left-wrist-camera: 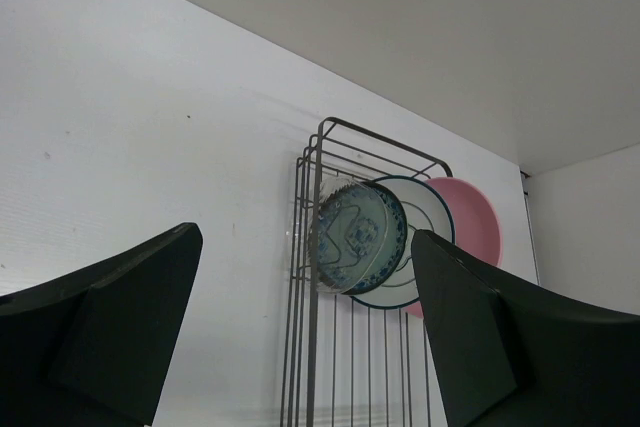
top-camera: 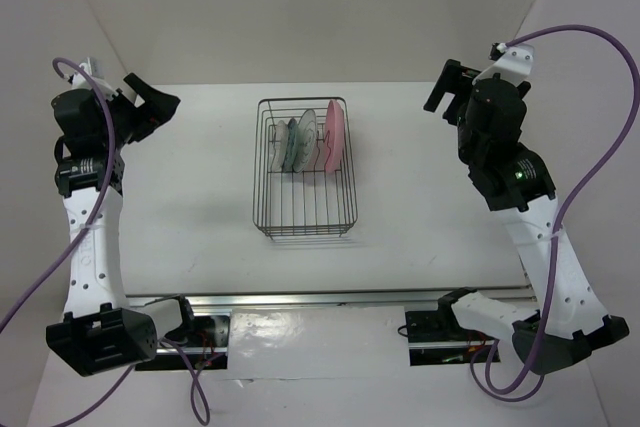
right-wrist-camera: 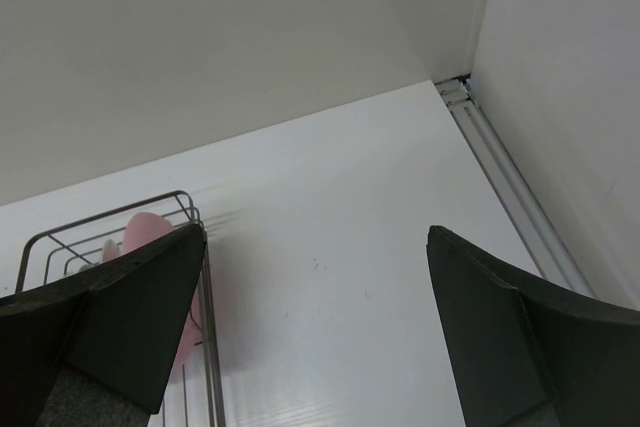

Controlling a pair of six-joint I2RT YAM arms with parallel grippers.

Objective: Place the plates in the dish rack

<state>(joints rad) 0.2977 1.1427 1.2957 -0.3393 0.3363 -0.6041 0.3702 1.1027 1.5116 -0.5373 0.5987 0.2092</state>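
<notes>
All four plates stood on edge in the far half of the dish rack (top-camera: pixel 305 219), in the middle of the table (top-camera: pixel 190 237): the pink plate (top-camera: pixel 336 133), big white plate (top-camera: pixel 308 130), blue plate (top-camera: pixel 293 144) and small glass plate (top-camera: pixel 279 154). We thought the job looked done. The left gripper (top-camera: pixel 152 112) and right gripper (top-camera: pixel 444 89) hung wide open, holding nothing, near the side walls, with lots of room between them and the rack
</notes>
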